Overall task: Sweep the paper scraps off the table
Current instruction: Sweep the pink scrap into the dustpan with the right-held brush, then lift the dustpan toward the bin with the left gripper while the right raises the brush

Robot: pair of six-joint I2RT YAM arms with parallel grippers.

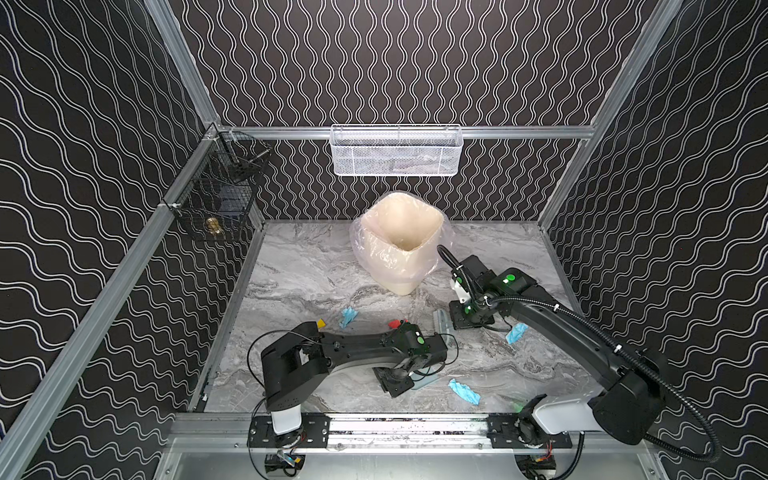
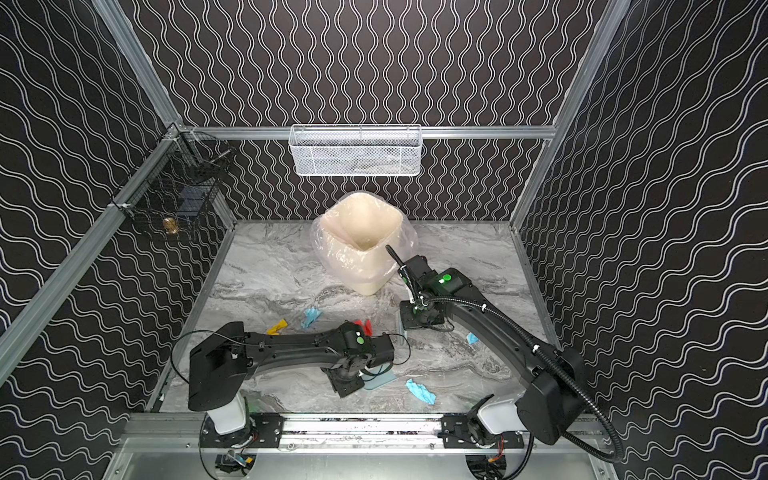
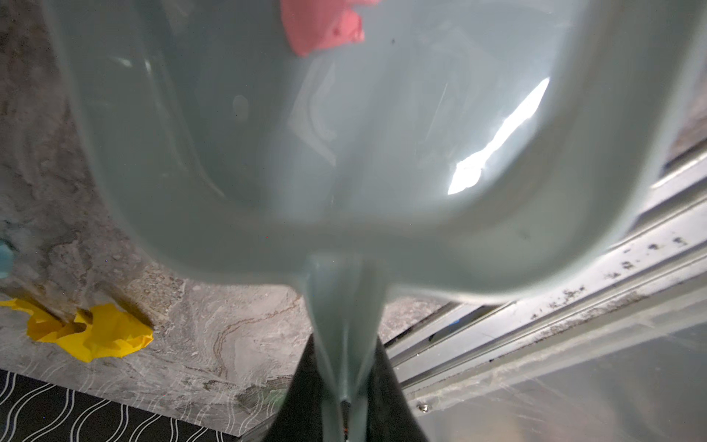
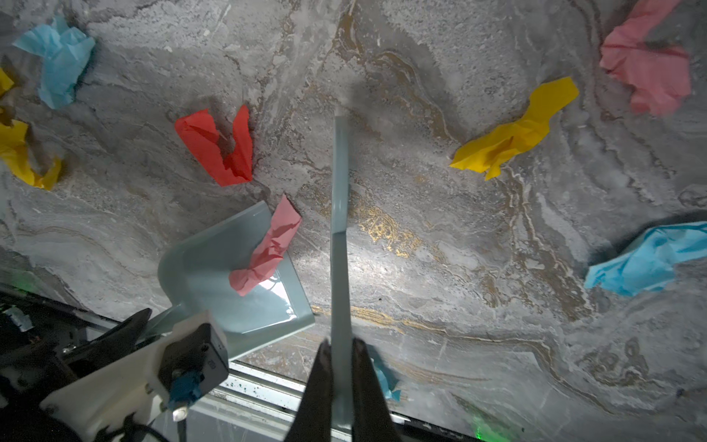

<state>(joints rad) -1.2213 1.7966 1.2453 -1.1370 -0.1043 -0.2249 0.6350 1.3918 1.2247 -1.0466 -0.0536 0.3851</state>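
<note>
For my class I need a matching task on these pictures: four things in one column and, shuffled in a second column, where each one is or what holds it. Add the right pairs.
Things
1. dustpan
2. brush
3. pink scrap
4. bin

Places
A. held in the right gripper
B. standing toward the back of the table, lined with a clear bag
C. held in the left gripper
D. lying partly in the dustpan

Pairs: 1-C, 2-A, 3-D, 4-B
</note>
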